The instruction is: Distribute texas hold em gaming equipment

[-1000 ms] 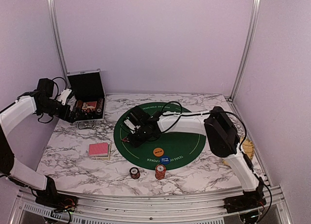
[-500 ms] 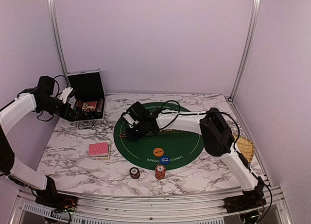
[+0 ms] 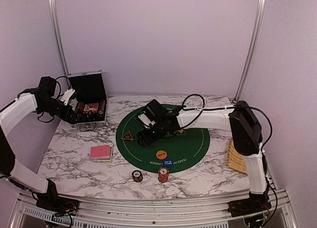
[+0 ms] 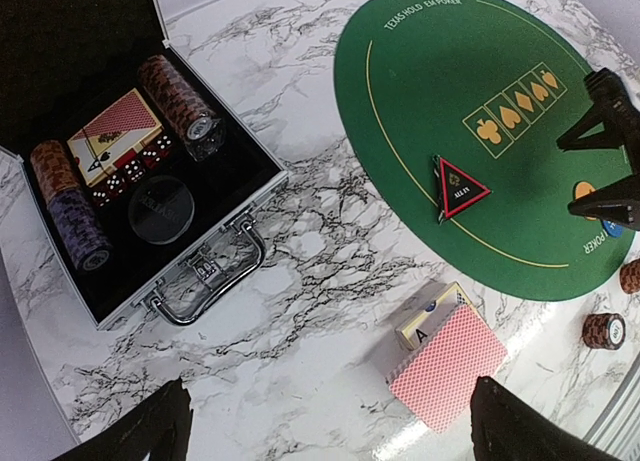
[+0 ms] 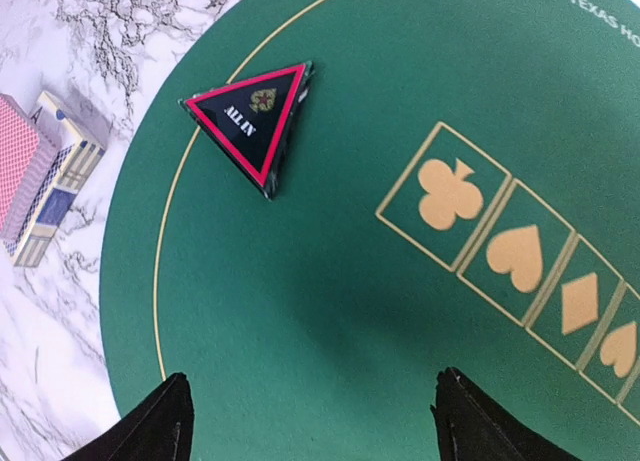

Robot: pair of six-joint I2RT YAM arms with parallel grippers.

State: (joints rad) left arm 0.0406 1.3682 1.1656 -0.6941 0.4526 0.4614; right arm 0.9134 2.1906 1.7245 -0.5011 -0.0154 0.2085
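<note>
**ALL-IN marker on mat, both claws wide**

R gripper (image 5: 310, 433) hangs over the green mat (image 5: 330, 311), fingers spread wide, nothing betw. them. The triangular marker (image 5: 252, 123) lies flat near the mat's left edge, apart from that claw. L gripper (image 4: 335, 441) is also wide & empty, near the open black case (image 4: 272, 184). Red-backed cards (image 3: 100, 152) sit on the marble left of the mat. Orange button (image 3: 161, 154) & blue chip (image 3: 169, 162) are on the mat's near part. Dark chip stack (image 3: 137, 176) & orange-red chip stack (image 3: 163, 174) stand at its near edge.
</note>
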